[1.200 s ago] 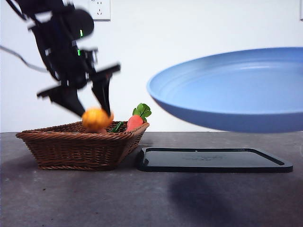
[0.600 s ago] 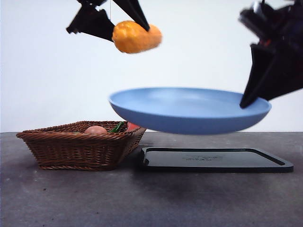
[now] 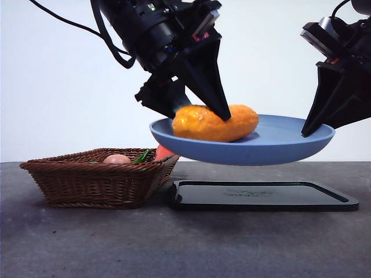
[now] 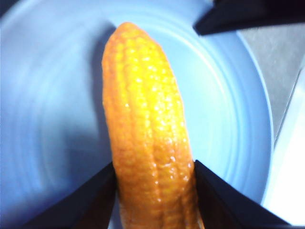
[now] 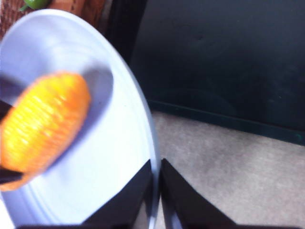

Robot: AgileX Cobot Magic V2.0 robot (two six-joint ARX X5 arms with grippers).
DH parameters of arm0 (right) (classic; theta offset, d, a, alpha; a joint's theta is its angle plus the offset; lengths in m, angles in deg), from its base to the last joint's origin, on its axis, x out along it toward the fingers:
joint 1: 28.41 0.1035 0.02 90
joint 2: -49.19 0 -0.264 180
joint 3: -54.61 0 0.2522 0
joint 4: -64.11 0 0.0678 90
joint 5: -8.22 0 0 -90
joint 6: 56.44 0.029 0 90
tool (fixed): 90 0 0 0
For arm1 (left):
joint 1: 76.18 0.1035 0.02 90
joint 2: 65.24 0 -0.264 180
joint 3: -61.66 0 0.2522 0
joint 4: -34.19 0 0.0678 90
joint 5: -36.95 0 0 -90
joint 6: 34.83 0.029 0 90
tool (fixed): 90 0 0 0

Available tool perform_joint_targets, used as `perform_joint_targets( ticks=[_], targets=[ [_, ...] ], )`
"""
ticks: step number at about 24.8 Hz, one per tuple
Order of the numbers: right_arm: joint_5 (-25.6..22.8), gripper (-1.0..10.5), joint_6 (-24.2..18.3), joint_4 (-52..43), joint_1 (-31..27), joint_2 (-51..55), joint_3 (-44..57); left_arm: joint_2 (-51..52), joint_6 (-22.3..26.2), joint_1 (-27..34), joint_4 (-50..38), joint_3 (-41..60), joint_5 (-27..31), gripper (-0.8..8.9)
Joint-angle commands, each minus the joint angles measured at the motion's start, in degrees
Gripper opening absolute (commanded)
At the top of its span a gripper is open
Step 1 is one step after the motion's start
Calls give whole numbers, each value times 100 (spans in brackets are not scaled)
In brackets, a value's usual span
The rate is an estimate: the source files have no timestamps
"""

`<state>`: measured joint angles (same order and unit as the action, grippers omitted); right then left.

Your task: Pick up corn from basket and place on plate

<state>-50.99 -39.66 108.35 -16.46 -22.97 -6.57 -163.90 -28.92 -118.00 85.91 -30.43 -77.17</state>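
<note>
One corn [image 3: 215, 123] lies in the single blue plate [image 3: 272, 152], which you hold aloft: your left gripper [image 4: 153, 179] clamps the cob, your right gripper [image 5: 157, 183] pinches the rim. One basket [image 3: 95, 179] sits beside one black tray [image 3: 261, 196].

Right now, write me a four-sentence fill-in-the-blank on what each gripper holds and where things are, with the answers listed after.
1. The left gripper is shut on the ____.
2. The right gripper pinches the rim of the blue ____.
3. The plate is held in the air above the black ____.
4. The carrot lies in the wicker ____.

Missing words: corn; plate; tray; basket.
</note>
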Motion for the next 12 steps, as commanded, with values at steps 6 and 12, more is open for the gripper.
perform_joint_targets(
  ticks=[6, 12],
  targets=[
    [74, 1, -33, -26, 7, -50, -103, -103, 96, -175, -22, -107, 144, 317],
    [70, 1, -72, 2, 7, -79, -103, -66, 61, -168, 105, -195, 142, 317]
  ],
)
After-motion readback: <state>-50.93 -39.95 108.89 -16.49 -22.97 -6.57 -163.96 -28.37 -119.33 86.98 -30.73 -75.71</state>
